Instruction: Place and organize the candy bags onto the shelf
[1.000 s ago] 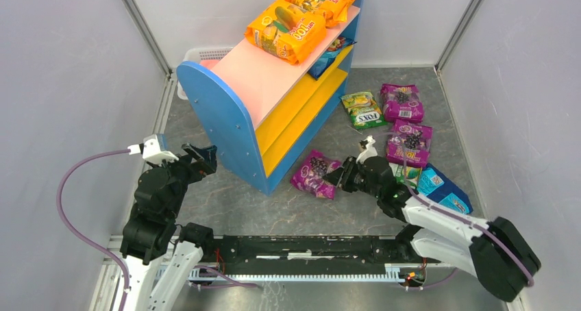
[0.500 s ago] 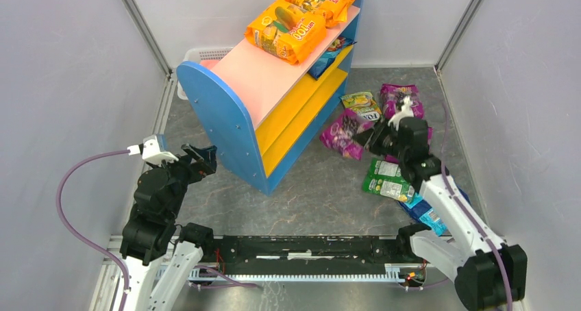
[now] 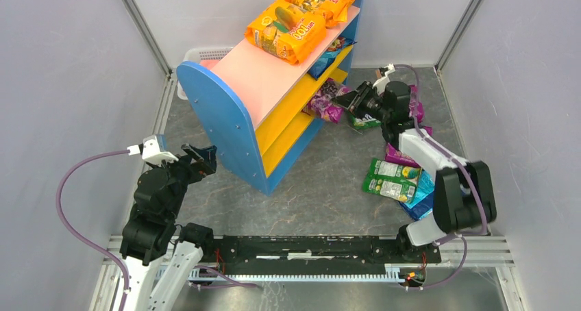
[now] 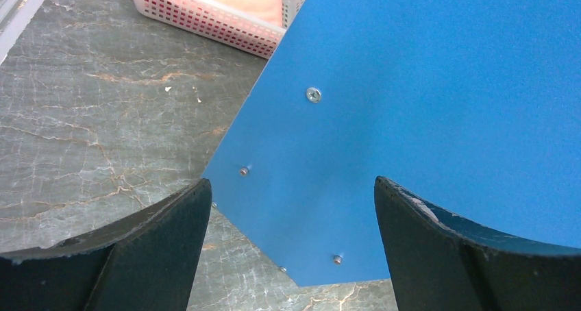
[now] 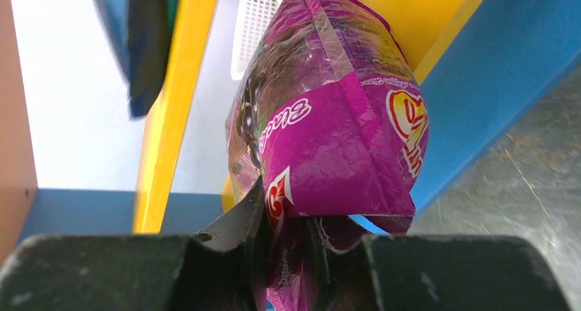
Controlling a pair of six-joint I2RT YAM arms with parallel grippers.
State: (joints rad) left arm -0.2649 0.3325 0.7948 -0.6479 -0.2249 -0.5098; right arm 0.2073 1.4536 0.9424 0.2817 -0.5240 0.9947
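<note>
The shelf (image 3: pixel 220 112) has blue side panels, a pink top and yellow inner boards. Two orange candy bags (image 3: pixel 284 30) lie on its top and a blue one (image 3: pixel 329 54) on the upper yellow board. My right gripper (image 3: pixel 346 100) is shut on the bottom seam of a purple candy bag (image 3: pixel 324 100), held at the shelf's open front by the lower boards. In the right wrist view the purple bag (image 5: pixel 329 140) sticks out from my right gripper (image 5: pixel 308 246) toward a yellow board (image 5: pixel 168 98). My left gripper (image 3: pixel 199 159) is open and empty, facing the blue side panel (image 4: pixel 425 85).
More candy bags lie on the floor to the right: two green ones (image 3: pixel 392 179), a blue one (image 3: pixel 419 200) and purple ones (image 3: pixel 405 153) partly under my right arm. A white slatted basket (image 3: pixel 205 54) stands behind the shelf. Grey walls close in on both sides.
My right gripper has carried the purple bag from the floor near the shelf's front up to its opening, farther back. The left arm has stayed still.
</note>
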